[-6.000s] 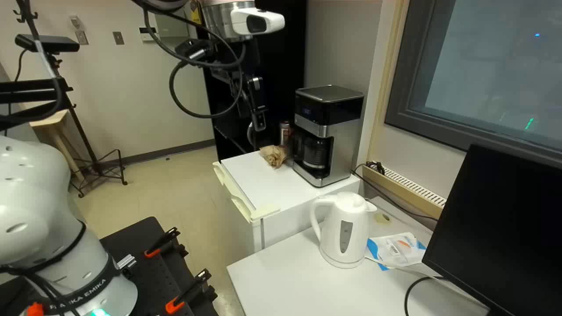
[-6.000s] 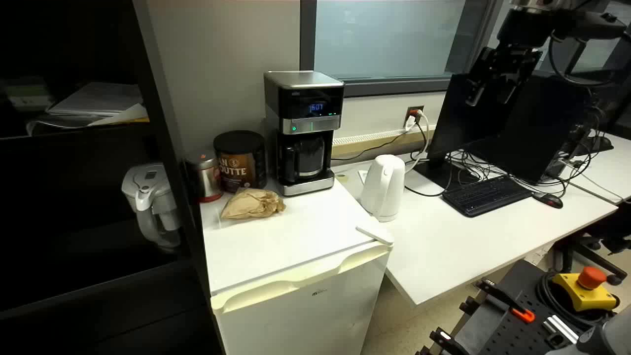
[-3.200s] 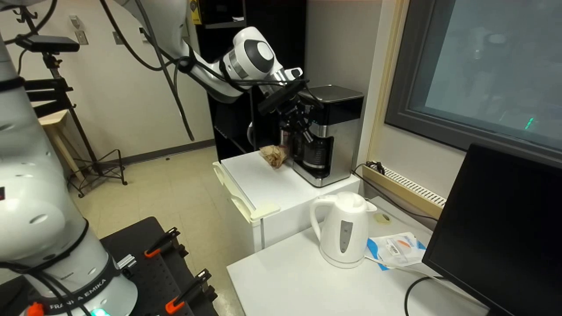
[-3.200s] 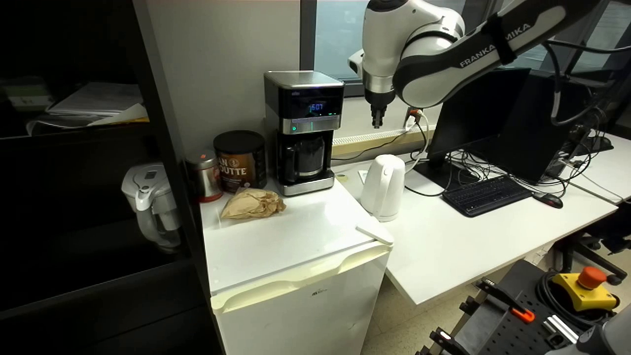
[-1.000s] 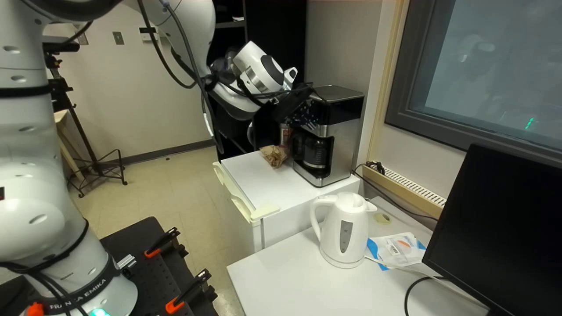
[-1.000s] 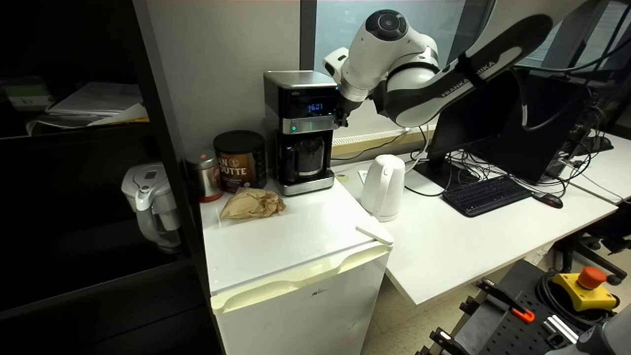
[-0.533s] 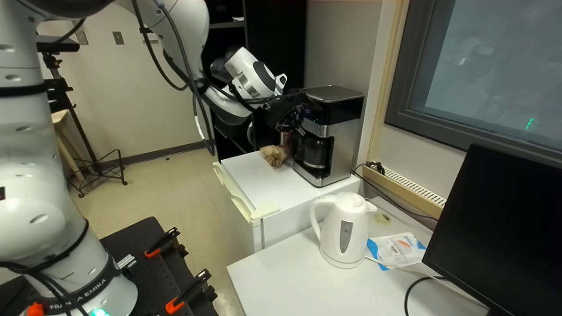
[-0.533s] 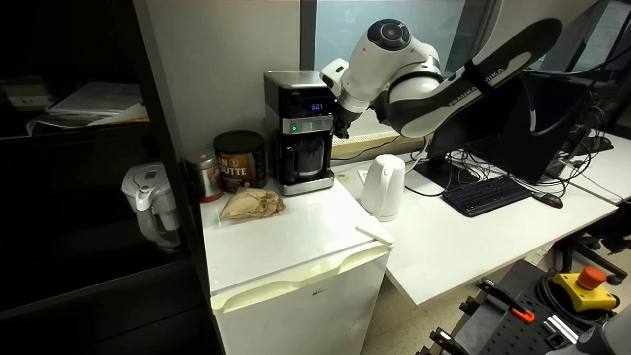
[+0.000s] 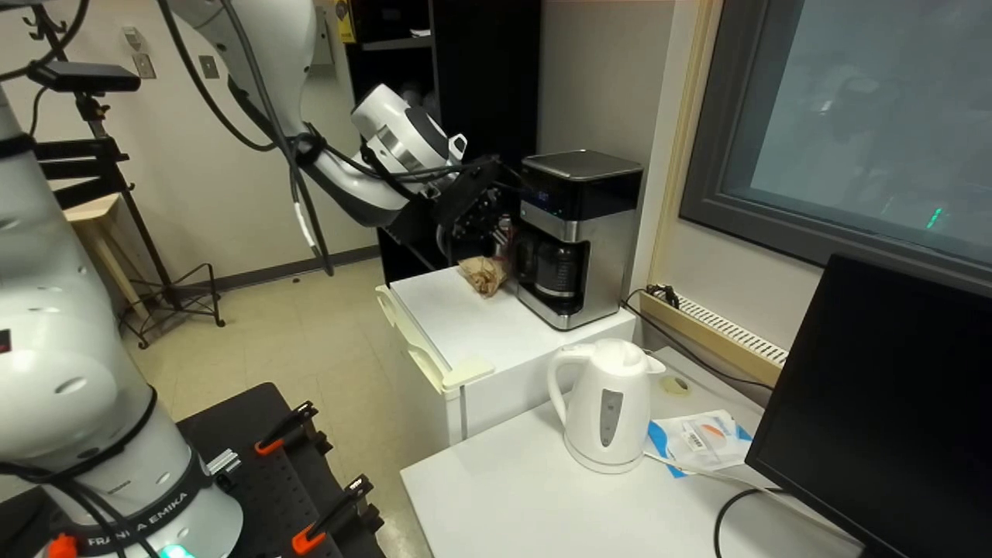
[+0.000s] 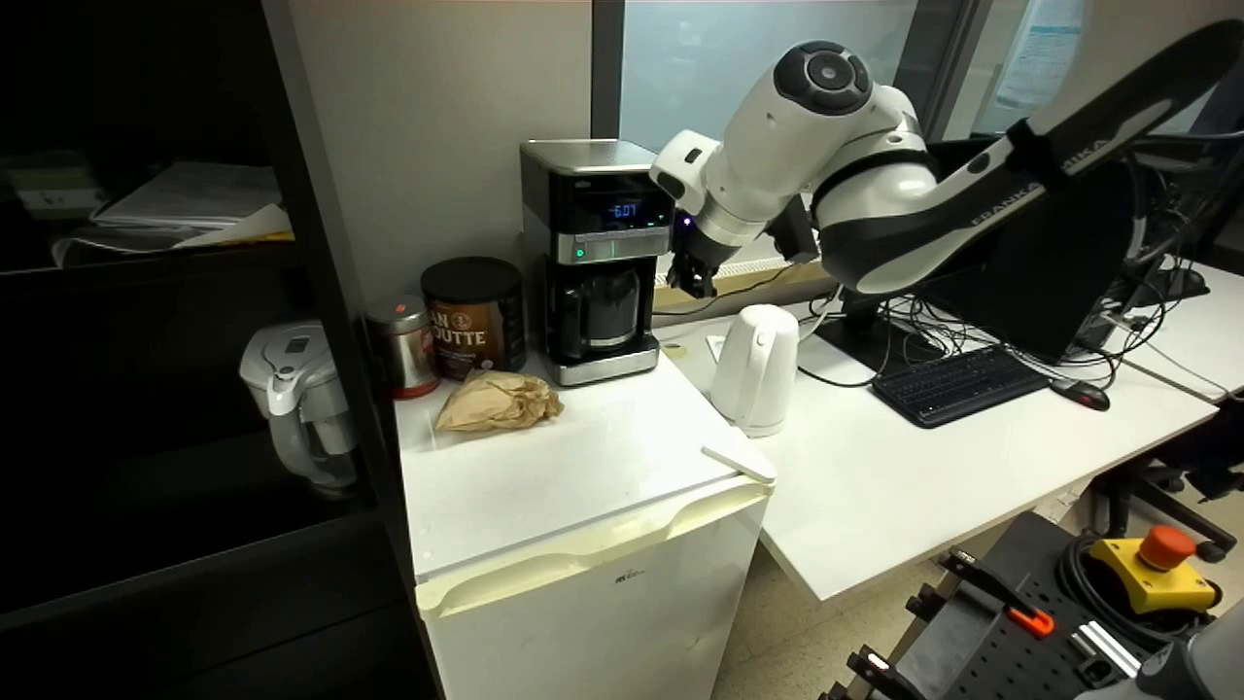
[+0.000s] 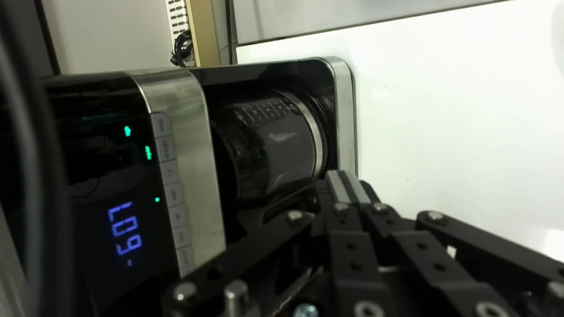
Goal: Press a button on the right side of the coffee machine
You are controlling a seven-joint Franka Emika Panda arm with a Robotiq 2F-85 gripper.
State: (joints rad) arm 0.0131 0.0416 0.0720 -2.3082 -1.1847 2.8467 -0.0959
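Observation:
The coffee machine (image 9: 612, 248), black with silver bands, stands upright at the back of a white fridge top, its dark carafe (image 11: 282, 145) inside. In the wrist view its front appears turned sideways, with a lit blue clock (image 11: 125, 231), green indicator lights and a row of buttons (image 11: 169, 171) along the silver band. Toward the top of that picture, the machine's right end, sit the buttons (image 11: 162, 125) beside two green marks. My gripper (image 11: 348, 187) is shut with nothing in it. Both exterior views show the gripper (image 10: 695, 282) in front of the machine, apart from the buttons.
A brown paper bag (image 10: 501, 401), a coffee can (image 10: 476, 321) and a steel canister (image 10: 403, 345) stand left of the machine. The white kettle (image 9: 612, 411) is on the lower desk (image 9: 496, 480). A dark shelf (image 10: 321, 243) rises beside the fridge (image 10: 583, 486).
One second ago my gripper was up against the machine's front at its right end. It has since backed away and dropped slightly, and the panel's right end shows again. The jaws stayed shut.

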